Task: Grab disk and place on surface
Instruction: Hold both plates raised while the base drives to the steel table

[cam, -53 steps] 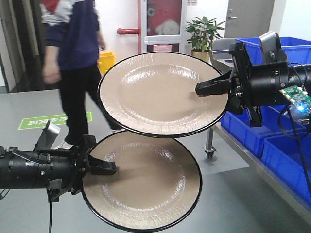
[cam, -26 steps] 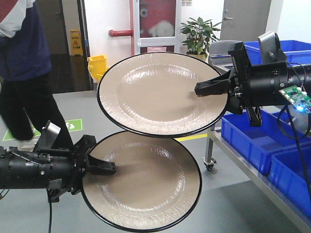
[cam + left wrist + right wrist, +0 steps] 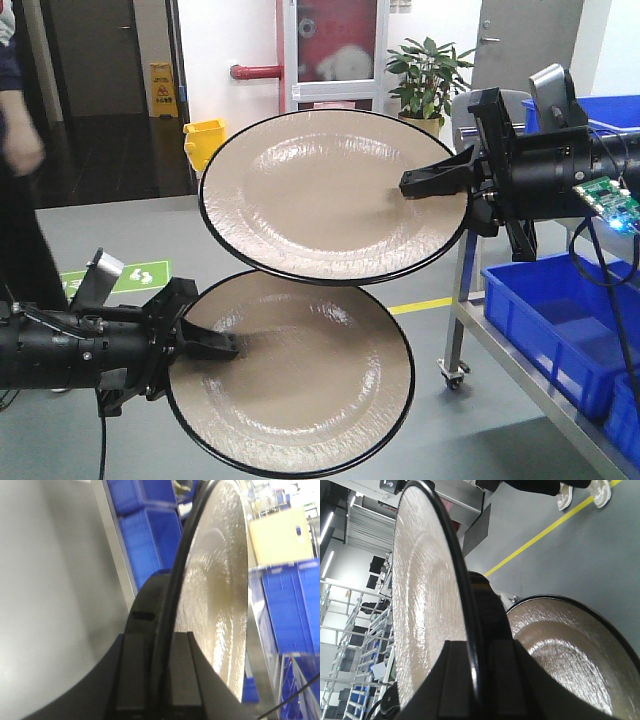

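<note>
Beige with black rims, two disks fill the front view, both held in the air above the grey floor (image 3: 470, 440). The upper disk (image 3: 330, 195) sits at 12 o'clock of the lower disk (image 3: 300, 375). Their rims overlap in this view, and whether they touch cannot be told. The right gripper (image 3: 415, 184) is clamped on the upper disk's rim at 3 o'clock. The left gripper (image 3: 228, 348) is clenched on the lower disk's rim at 9 o'clock. A blue bin (image 3: 540, 300) lies at 4 o'clock of the upper disk, and a potted plant (image 3: 428, 78) at 1 o'clock.
</note>
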You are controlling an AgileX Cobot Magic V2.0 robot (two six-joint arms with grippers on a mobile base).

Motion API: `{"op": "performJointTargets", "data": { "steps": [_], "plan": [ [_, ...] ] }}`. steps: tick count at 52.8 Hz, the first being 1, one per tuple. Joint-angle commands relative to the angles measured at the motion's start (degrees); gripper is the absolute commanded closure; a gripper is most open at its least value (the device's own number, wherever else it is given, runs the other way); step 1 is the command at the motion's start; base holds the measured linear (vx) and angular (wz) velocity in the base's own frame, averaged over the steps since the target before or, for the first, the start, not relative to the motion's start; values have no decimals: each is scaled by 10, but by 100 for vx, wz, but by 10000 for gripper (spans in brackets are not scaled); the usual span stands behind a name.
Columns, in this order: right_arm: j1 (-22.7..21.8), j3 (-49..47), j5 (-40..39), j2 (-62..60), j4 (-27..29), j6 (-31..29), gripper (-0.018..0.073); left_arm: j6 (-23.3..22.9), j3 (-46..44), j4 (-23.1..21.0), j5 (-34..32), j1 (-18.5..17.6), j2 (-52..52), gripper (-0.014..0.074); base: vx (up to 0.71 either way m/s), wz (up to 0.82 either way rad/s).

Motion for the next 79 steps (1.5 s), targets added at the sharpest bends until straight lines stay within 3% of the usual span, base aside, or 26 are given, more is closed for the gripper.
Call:
{"op": "performJointTargets", "data": {
  "steps": [1,33,79],
  "plan": [
    [-2,-23,-24,-30,78,1,567,-7,-17,-67,11,-2,-27,598,42,2],
    [-2,-23,-26,-30,78,1,567,-7,-17,-67,11,-2,-27,598,41,-24],
    [-2,-23,-26,-30,78,1,567,-7,-17,-67,8,-2,-27,598,38,-85]
  ]
}}
